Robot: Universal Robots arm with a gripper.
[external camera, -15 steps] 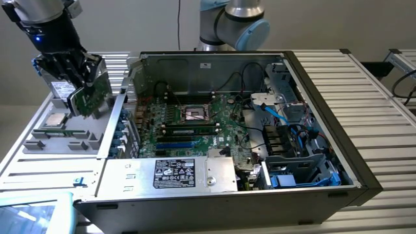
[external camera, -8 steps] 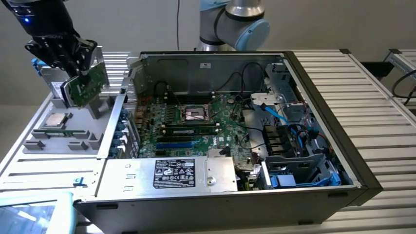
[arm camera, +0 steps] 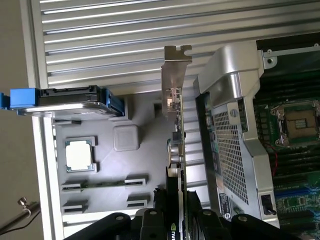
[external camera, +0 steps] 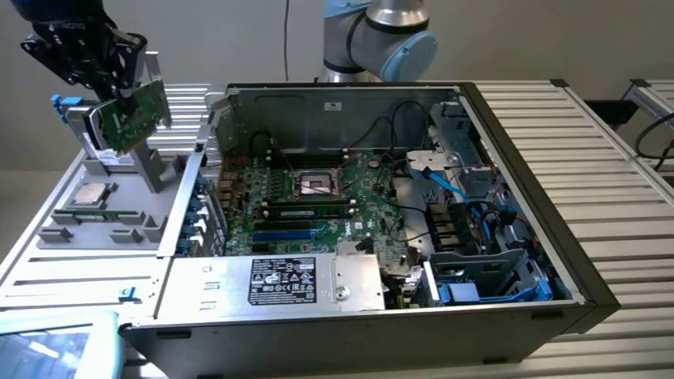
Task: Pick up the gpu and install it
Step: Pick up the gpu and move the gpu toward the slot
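My gripper [external camera: 114, 79] hangs at the exterior view's upper left, shut on the gpu [external camera: 134, 118]. The card is lifted above the grey parts tray [external camera: 63, 237], tilted, with its green circuit board facing the camera. In the wrist view the gpu [arm camera: 176, 150] is edge-on, its silver end bracket [arm camera: 176, 75] pointing away from my gripper [arm camera: 175, 222], whose black fingers [arm camera: 151, 225] clamp the card from both sides. The open computer case [external camera: 526, 181] lies to the exterior view's right of the tray, with its motherboard [external camera: 316, 209] exposed.
A processor chip [external camera: 88, 195] and a drive with blue handles [arm camera: 65, 97] sit on the tray. A perforated metal bracket of the case [arm camera: 235, 130] stands close beside the card. The power supply [external camera: 300, 280], cables and drive cage [external camera: 479, 237] crowd the case. The arm's base [external camera: 374, 35] rises behind it.
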